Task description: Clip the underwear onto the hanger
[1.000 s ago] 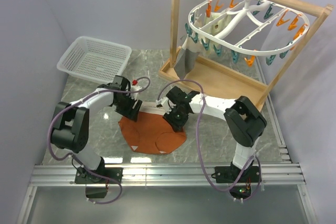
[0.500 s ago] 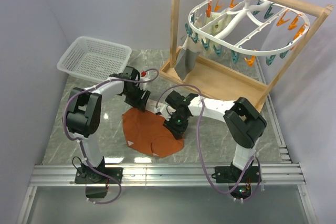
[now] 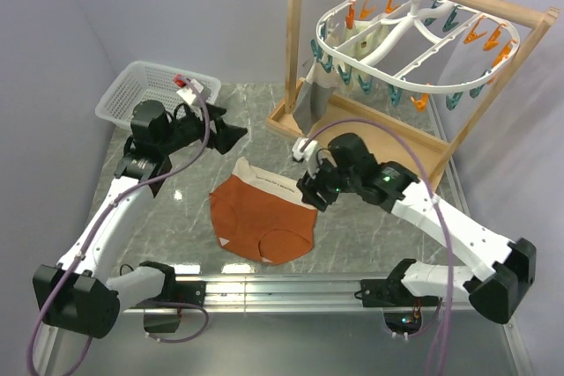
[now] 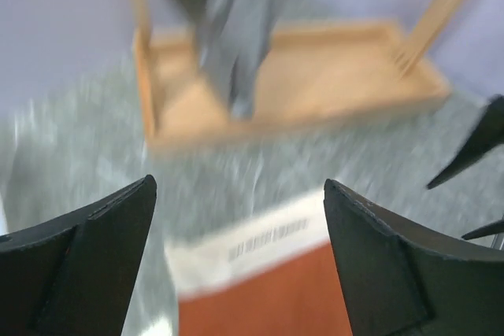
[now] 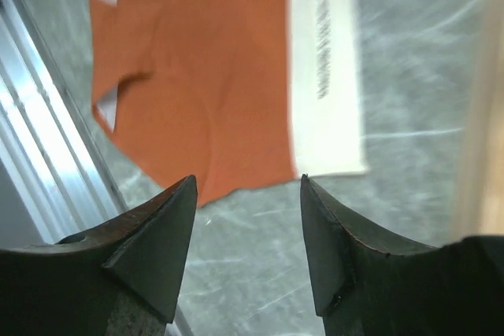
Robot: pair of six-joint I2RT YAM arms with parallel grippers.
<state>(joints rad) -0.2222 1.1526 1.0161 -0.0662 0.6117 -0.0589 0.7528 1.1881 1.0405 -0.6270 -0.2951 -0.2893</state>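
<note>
Top view: underwear (image 3: pixel 264 217) lies flat on the grey marble table (image 3: pixel 176 209), just toward 6 o'clock from centre. Cream waistband faces 12 o'clock, leg openings face 6.

Left gripper (image 3: pixel 231 136) sits at about 11 o'clock from the underwear, clear of it. On the left wrist cam the left gripper (image 4: pixel 239 186) has its fingers (image 4: pixel 94 257) spread wide with nothing between them. Waistband and orange fabric (image 4: pixel 268 297) show through the gap, blurred.

Right gripper (image 3: pixel 310 189) is at 2 o'clock from the underwear, just beside the right end of the waistband. I can't tell contact from this view. On the right wrist cam the right gripper (image 5: pixel 247 182) is also spread and empty, with the underwear (image 5: pixel 213 76) well apart from the tips.

Hanger (image 3: pixel 414 41) is at 1 o'clock, hooked on the rod of the wooden frame (image 3: pixel 295 41). A grey cloth (image 3: pixel 310 103) hangs from its pins on the 9 o'clock side. White basket (image 3: pixel 159 94) is at 10 o'clock.
</note>
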